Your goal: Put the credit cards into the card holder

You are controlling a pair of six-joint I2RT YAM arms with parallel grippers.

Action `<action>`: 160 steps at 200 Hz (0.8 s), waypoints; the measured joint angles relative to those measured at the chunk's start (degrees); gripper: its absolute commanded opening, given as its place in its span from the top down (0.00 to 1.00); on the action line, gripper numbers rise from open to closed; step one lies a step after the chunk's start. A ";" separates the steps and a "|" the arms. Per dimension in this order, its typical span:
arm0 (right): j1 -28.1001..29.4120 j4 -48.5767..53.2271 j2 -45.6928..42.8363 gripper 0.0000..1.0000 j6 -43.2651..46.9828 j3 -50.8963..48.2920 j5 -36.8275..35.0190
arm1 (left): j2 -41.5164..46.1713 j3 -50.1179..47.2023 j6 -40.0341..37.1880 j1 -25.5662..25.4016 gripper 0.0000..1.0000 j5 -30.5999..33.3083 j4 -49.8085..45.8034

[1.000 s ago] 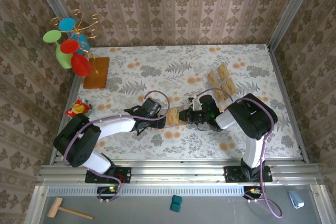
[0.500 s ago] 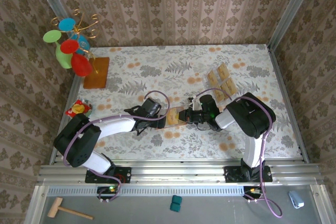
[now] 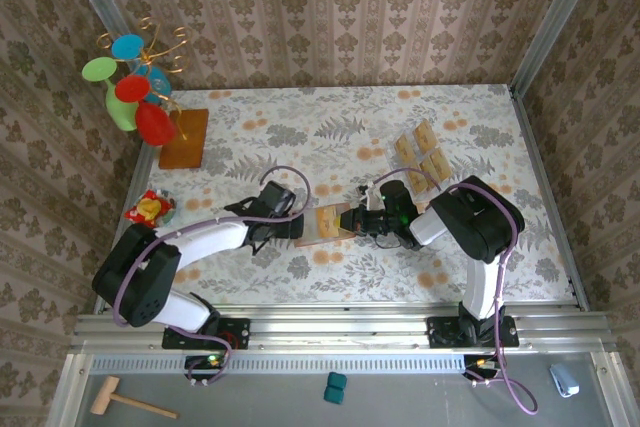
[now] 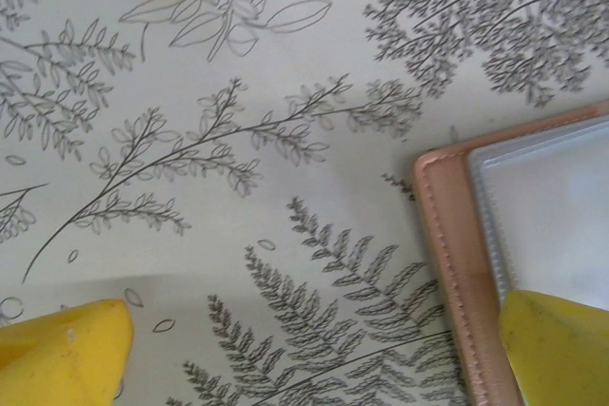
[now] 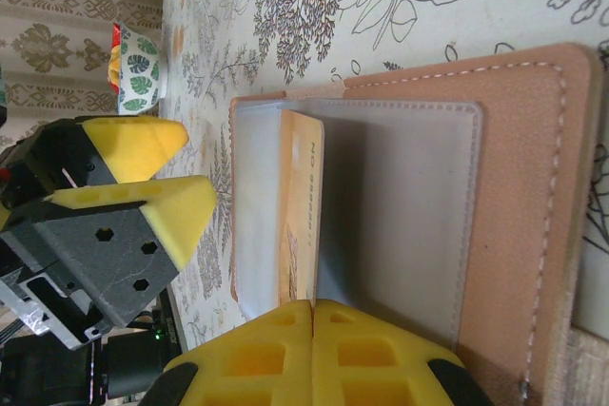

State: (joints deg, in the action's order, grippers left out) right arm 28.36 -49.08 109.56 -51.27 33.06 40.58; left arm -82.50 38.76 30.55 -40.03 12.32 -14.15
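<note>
credit card (image 5: 300, 206) in card holder (image 5: 514, 187), tray (image 3: 418, 157) behind

In the left wrist view we get only a corner of the holder (image 4: 457, 263); the right and bottom edges cut off the rest. The left gripper's (image 4: 304, 354) yellow fingertips (image 4: 62, 354) are clipped at the bottom corners. In the right wrist view the card's (image 5: 300, 206) lower end vanishes between the right gripper's (image 5: 312, 316) pressed-together pads, whose bases run off the frame. From above, we find the loose cards (image 3: 435, 160) too small to count.
</note>
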 measured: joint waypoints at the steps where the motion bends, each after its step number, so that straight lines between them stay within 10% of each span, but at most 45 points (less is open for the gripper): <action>1: 0.00 0.00 0.00 1.00 0.00 0.00 0.00 | 0.00 0.00 0.09 0.02 0.00 0.02 -0.09; 160: -0.26 7.26 -2.58 1.00 0.09 0.74 -1.05 | -0.48 -1.51 1.40 0.00 0.00 0.39 -0.42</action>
State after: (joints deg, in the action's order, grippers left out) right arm 28.10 -41.82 106.98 -51.18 33.80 39.53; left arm -82.98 37.26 31.94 -40.03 12.71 -14.57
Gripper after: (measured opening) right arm 0.066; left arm 0.999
